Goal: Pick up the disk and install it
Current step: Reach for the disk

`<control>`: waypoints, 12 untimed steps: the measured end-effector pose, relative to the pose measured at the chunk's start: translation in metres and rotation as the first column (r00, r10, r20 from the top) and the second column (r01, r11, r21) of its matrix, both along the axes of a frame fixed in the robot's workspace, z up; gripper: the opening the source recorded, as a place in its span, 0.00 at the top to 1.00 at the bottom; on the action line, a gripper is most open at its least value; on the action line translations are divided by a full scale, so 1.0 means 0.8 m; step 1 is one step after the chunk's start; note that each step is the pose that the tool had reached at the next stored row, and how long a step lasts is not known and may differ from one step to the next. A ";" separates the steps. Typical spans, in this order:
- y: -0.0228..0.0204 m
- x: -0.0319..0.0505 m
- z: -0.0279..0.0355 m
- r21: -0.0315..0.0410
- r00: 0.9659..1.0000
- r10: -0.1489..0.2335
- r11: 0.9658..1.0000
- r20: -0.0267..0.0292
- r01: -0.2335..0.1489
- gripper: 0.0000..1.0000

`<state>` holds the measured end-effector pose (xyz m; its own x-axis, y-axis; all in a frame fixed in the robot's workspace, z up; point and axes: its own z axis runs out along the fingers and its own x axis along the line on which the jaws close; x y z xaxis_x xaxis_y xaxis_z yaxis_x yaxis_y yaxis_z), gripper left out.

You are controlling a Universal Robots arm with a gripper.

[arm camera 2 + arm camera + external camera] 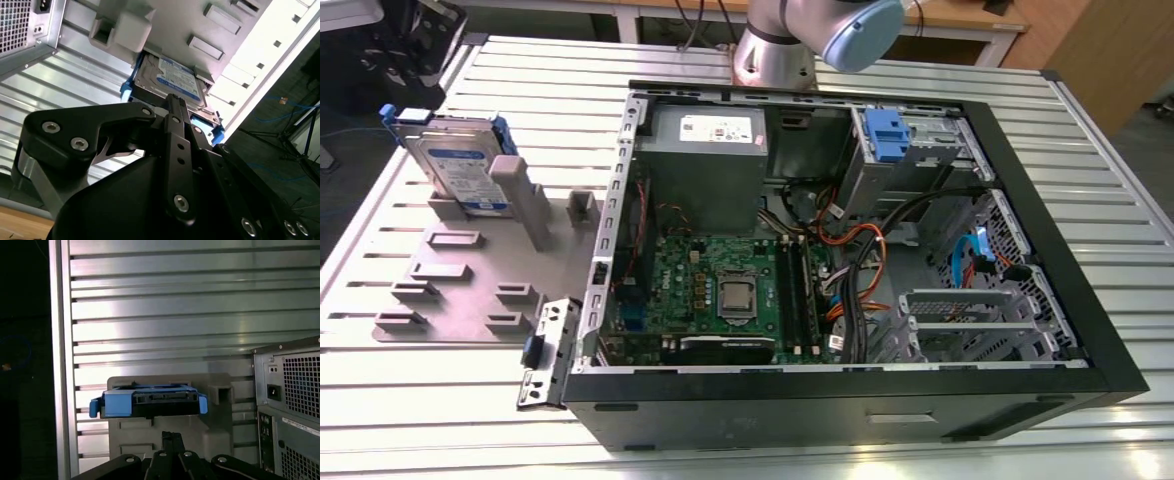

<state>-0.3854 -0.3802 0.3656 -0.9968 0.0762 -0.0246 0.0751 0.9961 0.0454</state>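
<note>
Standing disk (150, 401) just beyond claw (172, 437)

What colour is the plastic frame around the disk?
Blue. The frame around the disk shows best in the first wrist view.

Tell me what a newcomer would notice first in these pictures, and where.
The open computer case dominates the table, its green board laid bare. At the exterior view's left the disk in its blue carrier stands on edge in a grey rack. In the second wrist view the gripper points toward that disk.
</note>
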 end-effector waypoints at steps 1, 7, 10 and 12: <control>0.0018 -0.003 -0.0023 0.000 1.000 0.000 1.000 0.000 0.000 0.89; 0.0081 -0.012 -0.0150 0.000 1.000 0.000 1.000 0.000 0.000 0.89; 0.0112 -0.012 -0.0213 0.000 1.000 0.000 1.000 0.000 0.000 0.89; 0.0135 -0.013 -0.0250 0.000 1.000 0.001 1.000 0.000 -0.001 0.89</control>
